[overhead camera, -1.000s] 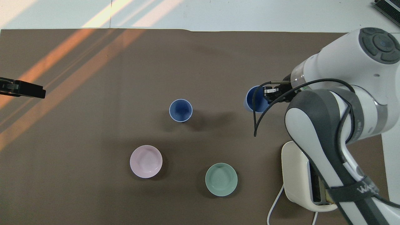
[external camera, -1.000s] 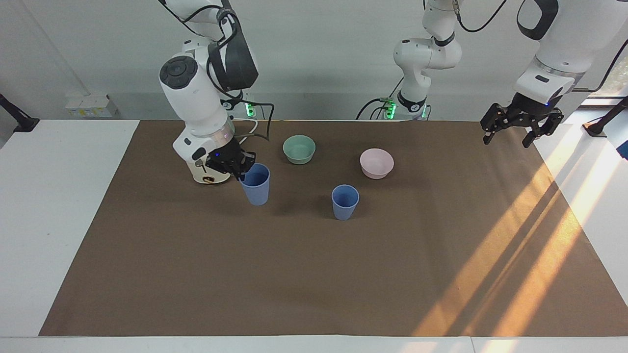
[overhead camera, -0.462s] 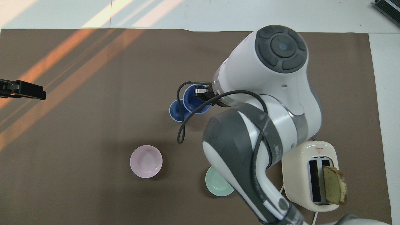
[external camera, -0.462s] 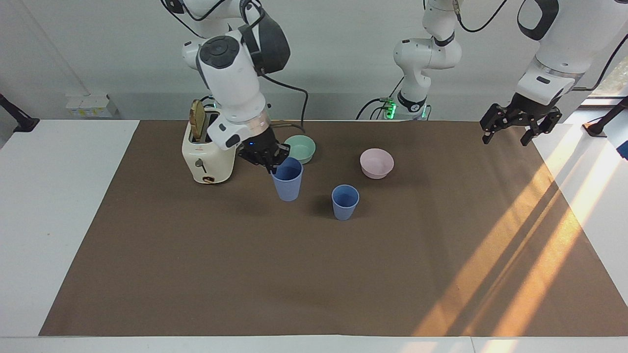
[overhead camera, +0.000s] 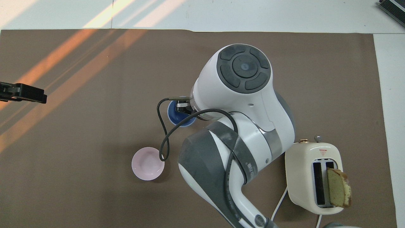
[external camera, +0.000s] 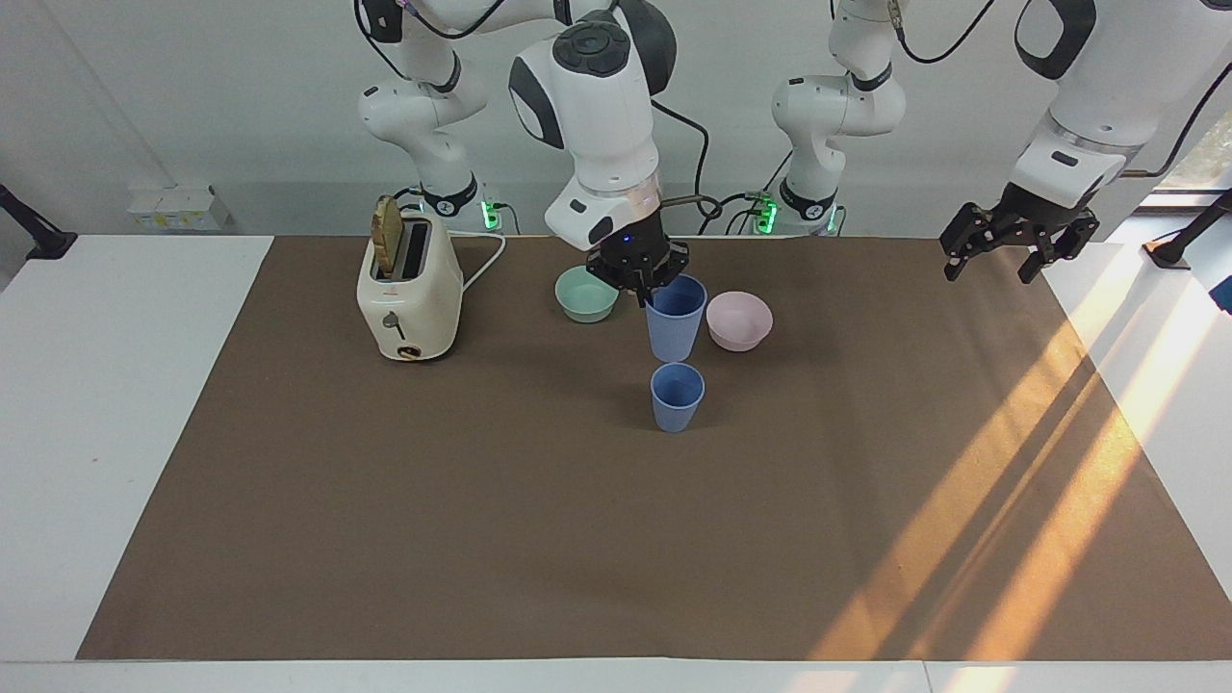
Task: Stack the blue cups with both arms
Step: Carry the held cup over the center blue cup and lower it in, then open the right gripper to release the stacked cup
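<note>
One blue cup stands upright on the brown mat, farther from the robots than the two bowls. My right gripper is shut on the rim of the second blue cup and holds it upright in the air, over the standing cup and apart from it. In the overhead view the held cup shows beside the right gripper, and the standing cup is hidden under it. My left gripper is open and empty, and waits in the air over the mat's edge at the left arm's end.
A mint-green bowl and a pink bowl sit on either side of the held cup, nearer to the robots than the standing cup. A cream toaster holding a bread slice stands toward the right arm's end. The brown mat covers the table.
My right gripper has carried the blue cup from beside the toaster toward the left arm's end and raised it, so it now hangs over the standing cup. The left arm has barely moved.
</note>
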Action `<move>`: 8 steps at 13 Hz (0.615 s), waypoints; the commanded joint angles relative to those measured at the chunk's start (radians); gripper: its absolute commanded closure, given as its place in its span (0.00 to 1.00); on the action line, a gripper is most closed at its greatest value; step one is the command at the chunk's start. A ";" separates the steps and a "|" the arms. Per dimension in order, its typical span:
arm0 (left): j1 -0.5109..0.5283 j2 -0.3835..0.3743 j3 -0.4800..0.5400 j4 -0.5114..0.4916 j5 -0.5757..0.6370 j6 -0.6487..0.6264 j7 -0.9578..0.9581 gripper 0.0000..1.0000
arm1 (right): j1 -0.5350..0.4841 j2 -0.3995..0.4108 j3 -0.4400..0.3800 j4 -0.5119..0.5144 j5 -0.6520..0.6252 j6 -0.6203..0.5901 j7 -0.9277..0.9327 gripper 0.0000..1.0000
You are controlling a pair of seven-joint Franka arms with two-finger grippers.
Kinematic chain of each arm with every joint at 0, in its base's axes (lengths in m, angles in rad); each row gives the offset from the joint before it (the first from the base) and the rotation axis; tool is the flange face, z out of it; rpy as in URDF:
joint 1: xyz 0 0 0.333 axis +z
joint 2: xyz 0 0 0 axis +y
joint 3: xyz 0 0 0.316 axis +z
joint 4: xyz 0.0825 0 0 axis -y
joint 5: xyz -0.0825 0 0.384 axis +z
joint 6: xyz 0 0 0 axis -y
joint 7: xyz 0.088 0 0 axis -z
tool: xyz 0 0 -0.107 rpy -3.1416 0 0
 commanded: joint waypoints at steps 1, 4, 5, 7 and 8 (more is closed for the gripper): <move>0.013 0.000 -0.009 0.021 0.003 -0.032 -0.009 0.00 | -0.003 0.024 0.002 -0.026 0.007 0.053 0.006 1.00; 0.013 -0.001 -0.009 0.021 0.002 -0.020 -0.006 0.00 | 0.001 0.053 0.002 -0.043 0.004 0.104 0.004 1.00; 0.013 -0.001 -0.009 0.019 0.002 -0.021 -0.005 0.00 | 0.001 0.060 0.002 -0.041 0.004 0.114 0.004 1.00; 0.013 -0.001 -0.009 0.019 0.002 -0.016 -0.005 0.00 | 0.003 0.073 0.002 -0.043 0.003 0.125 0.004 1.00; 0.013 -0.001 -0.009 0.019 0.002 -0.015 -0.006 0.00 | 0.010 0.083 0.002 -0.043 -0.009 0.125 0.006 1.00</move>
